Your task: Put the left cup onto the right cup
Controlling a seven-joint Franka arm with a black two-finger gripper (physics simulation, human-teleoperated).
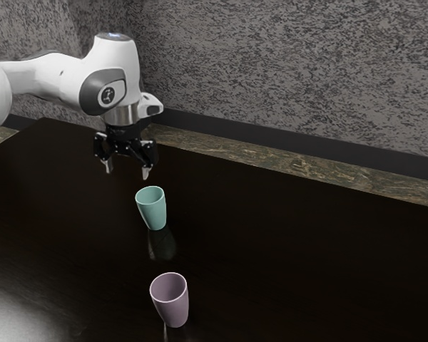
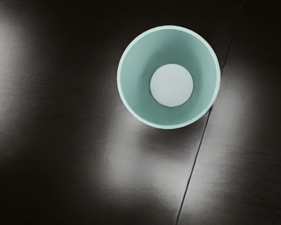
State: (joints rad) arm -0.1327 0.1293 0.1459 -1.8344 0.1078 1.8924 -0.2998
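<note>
1. The dark table (image 1: pixel 307 256) is glossy. Its reflections make it hard to see where a cup's base ends.
2. The gripper (image 1: pixel 127 171) hangs above the teal cup (image 1: pixel 151 206), fingers spread wide, holding nothing.
3. The teal cup (image 2: pixel 168 77) stands upright, mouth up, slightly off the hand's centre in the wrist view. I think you should first centre over it, then descend straight. The cup looks about as wide as the opening, so pinching one wall at the rim may be safer.
4. The purple cup (image 1: pixel 170 299) stands upright, well apart and nearer the camera. Lift high enough to clear its rim.
5. A thin seam (image 2: pixel 201 140) passes just beside the teal cup. I cannot tell whether it is a groove or only a line.
</note>
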